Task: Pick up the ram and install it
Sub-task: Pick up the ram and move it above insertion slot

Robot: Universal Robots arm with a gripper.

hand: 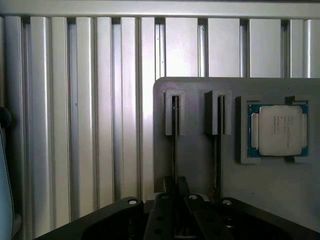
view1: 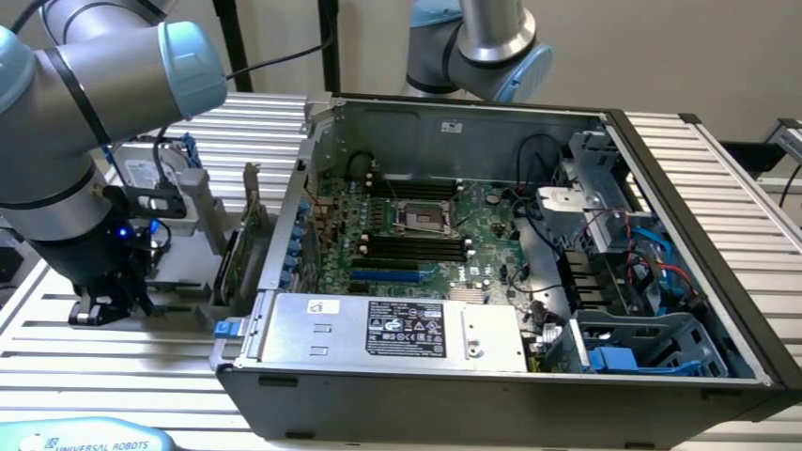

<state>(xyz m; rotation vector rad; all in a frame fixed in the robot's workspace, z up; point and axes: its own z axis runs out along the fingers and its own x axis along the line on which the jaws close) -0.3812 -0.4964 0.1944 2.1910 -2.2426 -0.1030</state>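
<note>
Tool (hand: 176,184) pinching ram (hand: 175,150); lbl (view1: 94,443) "UNIVERSAL ROBOTS".

Table (view1: 739,188): ribbed bare aluminium slats, matt silver, smooth. Computer case (view1: 501,395): dark grey painted metal outside, dull bare sheet steel inside. Power supply (view1: 489,329): galvanised-looking metal with a paper label (label slightly glossy). Motherboard (view1: 426,225): green board, satin. Holder (hand: 197,165) on the table: matt grey plastic, faintly grainy. CPU (hand: 280,130) in the holder: satin metal lid, green board rim. Ram (hand: 174,145): edge-on, dark, matt. Gripper (hand: 176,181): matt black, plastic or metal unclear. Arm (view1: 75,113): smooth satin grey metal with pale blue plastic caps.
</note>
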